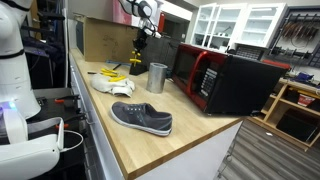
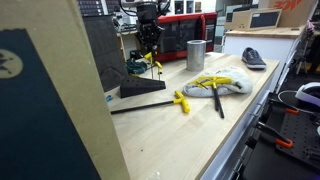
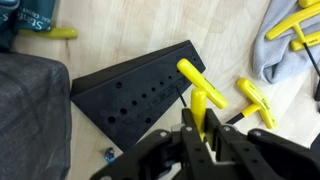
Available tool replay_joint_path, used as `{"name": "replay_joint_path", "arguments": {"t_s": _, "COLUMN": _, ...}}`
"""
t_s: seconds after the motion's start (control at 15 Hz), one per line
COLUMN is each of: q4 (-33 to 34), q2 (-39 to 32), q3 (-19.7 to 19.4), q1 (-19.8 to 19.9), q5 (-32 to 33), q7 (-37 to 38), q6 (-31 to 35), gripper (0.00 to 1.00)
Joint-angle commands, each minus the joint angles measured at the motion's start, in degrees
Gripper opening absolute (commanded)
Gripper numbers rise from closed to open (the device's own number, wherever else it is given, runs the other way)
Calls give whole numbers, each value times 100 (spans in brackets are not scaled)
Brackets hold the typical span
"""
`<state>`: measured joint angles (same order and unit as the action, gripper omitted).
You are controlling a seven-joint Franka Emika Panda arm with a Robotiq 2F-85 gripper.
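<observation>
Checking lower centre, I find my gripper (image 3: 205, 125) clamped on the handle of the yellow T-handle key (image 3: 193, 75), judged light, rigid, slippery.

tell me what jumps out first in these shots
The jaws are shut on a yellow hex key, held over a black holder drilled with holes. In an exterior view, a red microwave stands on the wooden counter next to a metal cup. A grey shoe lies alone nearer the camera.
</observation>
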<state>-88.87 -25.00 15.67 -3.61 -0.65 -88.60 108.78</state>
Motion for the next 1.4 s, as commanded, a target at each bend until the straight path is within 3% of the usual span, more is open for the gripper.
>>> {"name": "replay_joint_path", "arguments": {"t_s": 0.0, "q4": 149, "q2": -117, "q3": -25, "q1": -84, "q5": -3, "q7": -666, "q6": 94, "gripper": 4}}
{"name": "replay_joint_path", "arguments": {"t_s": 0.73, "q4": 160, "q2": -107, "q3": -26, "q1": -146, "q5": 452, "q7": -860, "q6": 527, "gripper": 4}}
{"name": "replay_joint_path", "arguments": {"t_s": 0.8, "q4": 61, "q2": -57, "q3": -127, "q1": -232, "q5": 377, "q7": -101, "q6": 362, "gripper": 4}}
{"name": "replay_joint_path", "arguments": {"t_s": 0.87, "q4": 64, "q2": -59, "q3": -130, "q1": -250, "q5": 380, "q7": 50, "q6": 362, "gripper": 15}}
{"name": "replay_joint_path", "arguments": {"t_s": 1.13, "q4": 60, "q2": -90, "q3": -153, "q1": -275, "q5": 385, "q7": 105, "q6": 361, "gripper": 15}}
{"name": "replay_joint_path", "arguments": {"t_s": 1.2, "q4": 60, "q2": -92, "q3": -156, "q1": -275, "q5": 386, "q7": 105, "q6": 361, "gripper": 4}}
{"name": "replay_joint_path", "arguments": {"t_s": 1.33, "q4": 101, "q2": -161, "q3": -68, "q1": -230, "q5": 369, "q7": -259, "q6": 450, "gripper": 4}}
